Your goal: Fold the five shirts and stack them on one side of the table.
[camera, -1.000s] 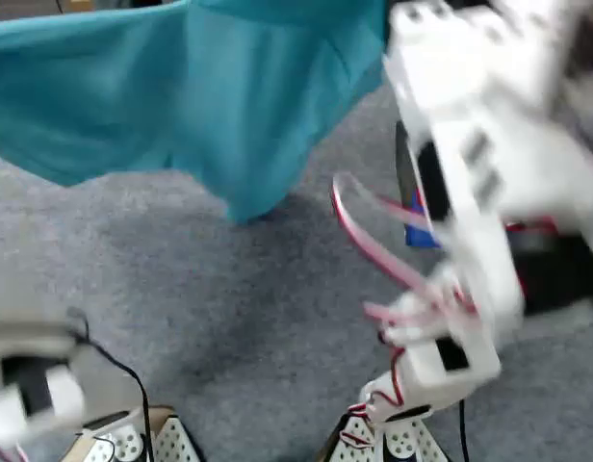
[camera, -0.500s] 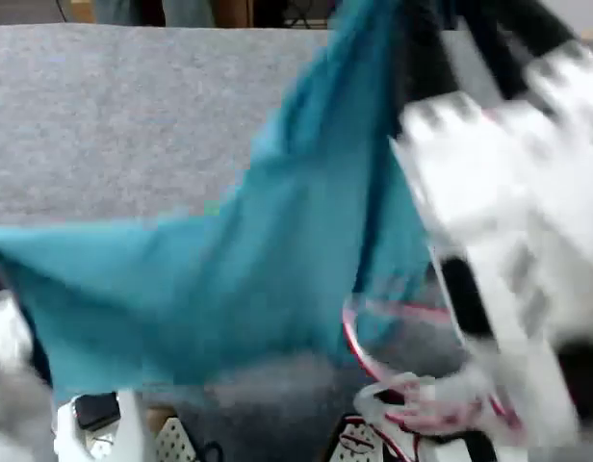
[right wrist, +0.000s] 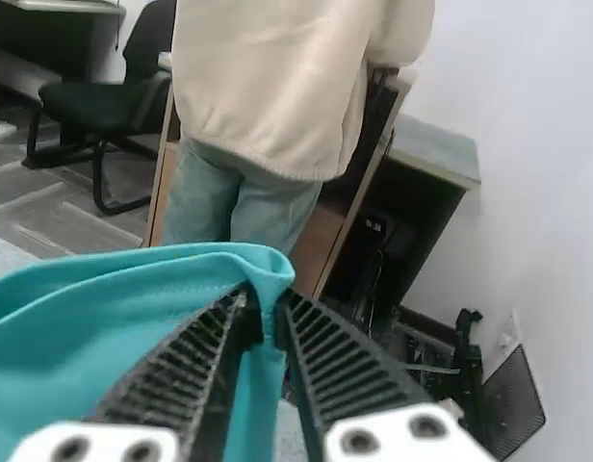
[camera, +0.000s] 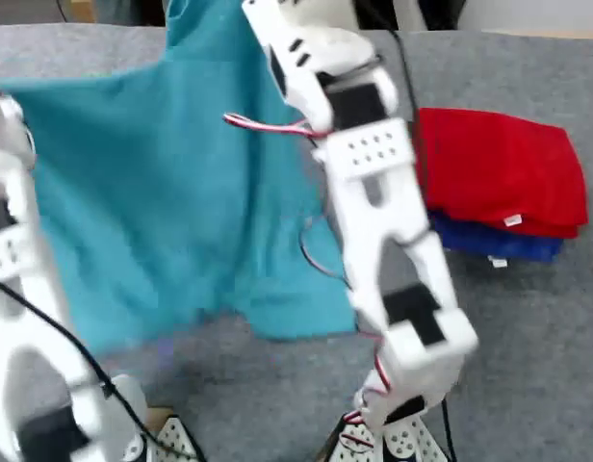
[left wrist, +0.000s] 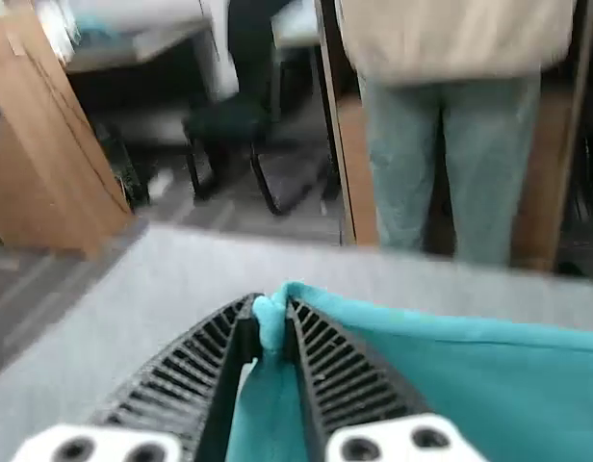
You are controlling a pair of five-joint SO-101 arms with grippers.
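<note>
A teal shirt hangs spread above the grey table, held up by both arms. My left gripper is shut on one corner of the teal shirt. My right gripper is shut on another edge of the teal shirt. In the high view the right arm rises through the middle and the left arm stands at the left edge. A folded red shirt lies on top of a folded blue shirt at the table's right side.
The arm bases sit at the table's near edge. Bare grey tabletop lies in front of the hanging shirt and to the right of the stack. Wooden furniture and a chair stand beyond the table's far edge.
Both arms have lowered and spread the teal shirt, which hung higher and bunched half a second ago. The right arm swung toward the middle, uncovering the red and blue stack.
</note>
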